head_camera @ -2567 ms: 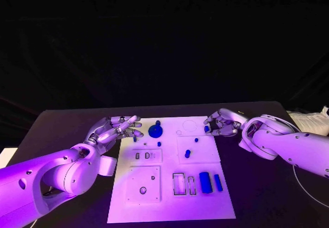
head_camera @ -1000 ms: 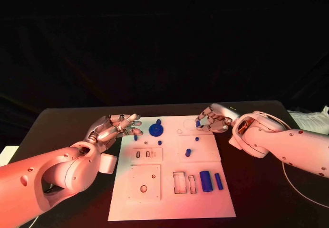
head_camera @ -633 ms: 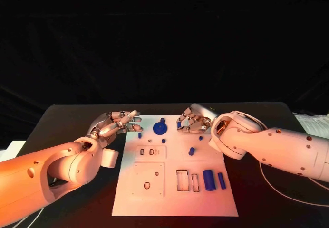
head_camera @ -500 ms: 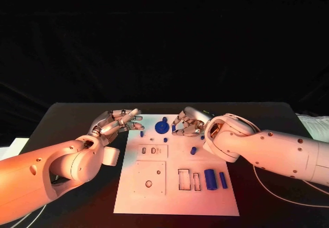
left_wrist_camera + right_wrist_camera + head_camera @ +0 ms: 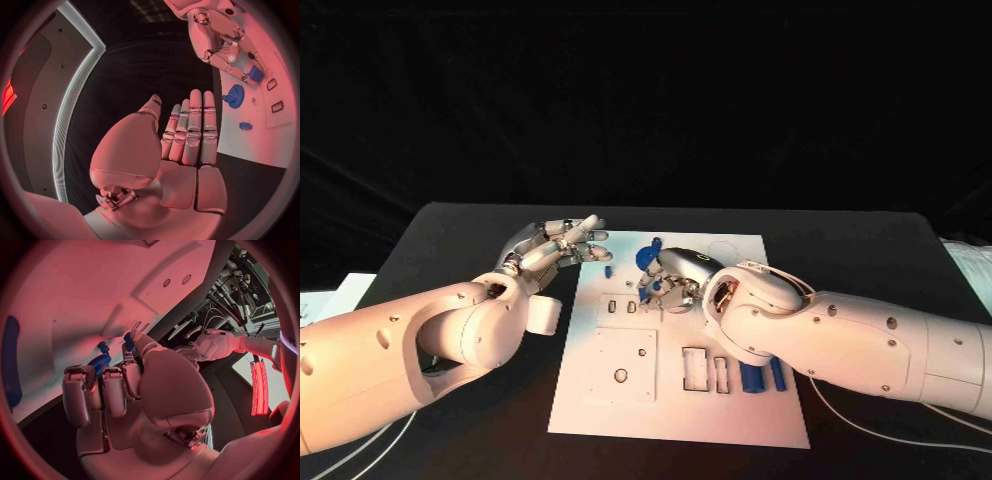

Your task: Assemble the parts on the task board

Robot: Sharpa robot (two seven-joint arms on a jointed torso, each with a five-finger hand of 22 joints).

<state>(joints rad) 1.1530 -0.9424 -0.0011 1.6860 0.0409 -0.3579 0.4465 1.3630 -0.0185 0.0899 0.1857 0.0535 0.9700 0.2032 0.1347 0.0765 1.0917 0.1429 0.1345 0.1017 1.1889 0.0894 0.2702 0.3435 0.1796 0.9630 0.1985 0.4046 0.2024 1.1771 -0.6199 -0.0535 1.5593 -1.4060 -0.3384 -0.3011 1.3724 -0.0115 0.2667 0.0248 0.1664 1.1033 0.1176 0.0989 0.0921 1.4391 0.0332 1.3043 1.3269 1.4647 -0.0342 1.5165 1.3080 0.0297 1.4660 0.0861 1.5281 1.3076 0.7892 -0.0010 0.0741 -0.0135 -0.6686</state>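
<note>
black table (image 5: 459, 235) with a white sheet (image 5: 332, 297) beside it.

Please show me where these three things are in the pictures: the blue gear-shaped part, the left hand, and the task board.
blue gear-shaped part (image 5: 235, 95): left wrist view, on the middle of its round face.
left hand (image 5: 560, 246): head view, on the middle of the hand.
task board (image 5: 646, 410): head view, on a bare part near its front edge.

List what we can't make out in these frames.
- Head view: the right robot hand covers the task board slot under it.
- Left wrist view: small blue part at its fingertips; held or just touched, too small to tell.
- Head view: the right arm covers part of the blue cylinders.
</note>
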